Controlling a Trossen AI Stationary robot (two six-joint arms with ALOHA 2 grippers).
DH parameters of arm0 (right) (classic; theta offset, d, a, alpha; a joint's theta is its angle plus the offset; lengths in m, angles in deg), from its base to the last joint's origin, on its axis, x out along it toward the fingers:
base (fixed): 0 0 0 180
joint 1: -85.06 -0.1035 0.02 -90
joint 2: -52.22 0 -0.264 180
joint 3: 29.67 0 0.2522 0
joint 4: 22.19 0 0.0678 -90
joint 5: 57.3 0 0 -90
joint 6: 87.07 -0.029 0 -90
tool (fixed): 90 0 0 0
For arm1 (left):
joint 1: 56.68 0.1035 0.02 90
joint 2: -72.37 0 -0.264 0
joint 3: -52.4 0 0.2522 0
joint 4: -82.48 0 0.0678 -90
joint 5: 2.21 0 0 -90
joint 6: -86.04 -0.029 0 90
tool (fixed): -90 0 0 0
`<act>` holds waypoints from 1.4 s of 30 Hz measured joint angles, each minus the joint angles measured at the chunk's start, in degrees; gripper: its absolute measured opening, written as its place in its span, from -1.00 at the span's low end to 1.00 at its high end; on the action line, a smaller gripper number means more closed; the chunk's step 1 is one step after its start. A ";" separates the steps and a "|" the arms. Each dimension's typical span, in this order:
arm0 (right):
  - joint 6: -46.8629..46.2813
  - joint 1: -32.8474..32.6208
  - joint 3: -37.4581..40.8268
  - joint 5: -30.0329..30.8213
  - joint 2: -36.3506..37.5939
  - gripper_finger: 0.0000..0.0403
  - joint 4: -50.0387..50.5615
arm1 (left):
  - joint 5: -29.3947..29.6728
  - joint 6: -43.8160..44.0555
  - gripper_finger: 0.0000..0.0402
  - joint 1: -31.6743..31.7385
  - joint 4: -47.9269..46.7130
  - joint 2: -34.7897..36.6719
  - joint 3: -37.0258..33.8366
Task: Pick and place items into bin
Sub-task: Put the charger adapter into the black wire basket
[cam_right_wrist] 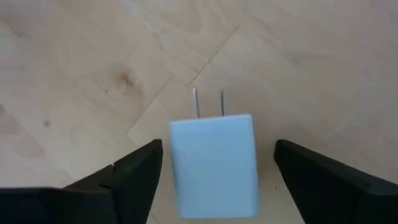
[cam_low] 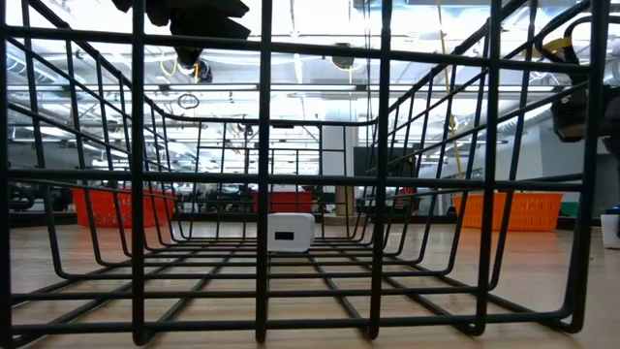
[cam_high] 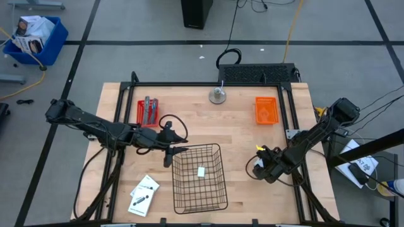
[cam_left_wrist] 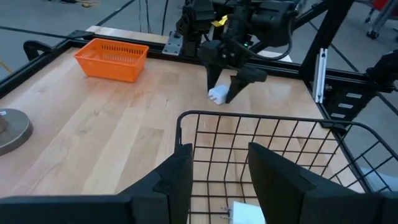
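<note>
White block with two prongs: lies on table near right edge, between spread fingers of right gripper, untouched | second white block: inside wire bin | left gripper: at bin's rim, parted, empty.

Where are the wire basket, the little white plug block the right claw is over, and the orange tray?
wire basket point(cam_high: 218, 149): high view, far rim.
white plug block point(cam_right_wrist: 214, 163): right wrist view, top face.
orange tray point(cam_high: 266, 110): high view, its middle.
</note>
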 joint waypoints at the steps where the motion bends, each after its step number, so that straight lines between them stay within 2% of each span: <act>1: -0.81 0.00 0.00 -0.16 0.02 0.47 0.00 | -0.16 0.01 -0.21 -0.02 -0.01 0.00 0.00; 12: -1.27 0.04 0.15 -0.83 -0.04 -0.12 -0.76 | -0.20 0.11 -0.21 -0.01 0.02 0.00 0.00; 18: -2.64 0.04 0.20 -0.47 -0.09 -0.12 -3.21 | -0.22 0.09 -0.21 -0.01 0.02 0.00 0.00; 23: -3.93 0.26 0.36 2.27 0.93 0.05 -6.09 | -0.22 0.05 -0.21 -0.01 0.02 0.00 0.01; 27: -0.69 0.47 0.58 7.84 3.16 -0.06 -10.10 | -0.22 0.01 -0.21 0.00 0.00 0.00 0.02; 31: 7.82 1.37 0.48 15.04 5.74 -0.12 -17.03 | -0.22 -0.24 -0.21 -0.01 -0.02 0.00 0.02; 35: 20.67 3.14 0.46 19.88 7.41 -0.12 -29.77 | -0.22 -0.48 -0.21 0.00 -0.02 0.00 0.02; 39: 37.90 5.66 0.40 20.00 7.13 -0.06 -46.45 | -0.22 -0.52 -0.21 0.00 -0.02 0.00 0.02; 42: 48.74 7.87 0.31 18.24 5.49 -0.09 -57.53 | -0.22 -0.59 -0.21 -0.02 -0.02 0.00 0.02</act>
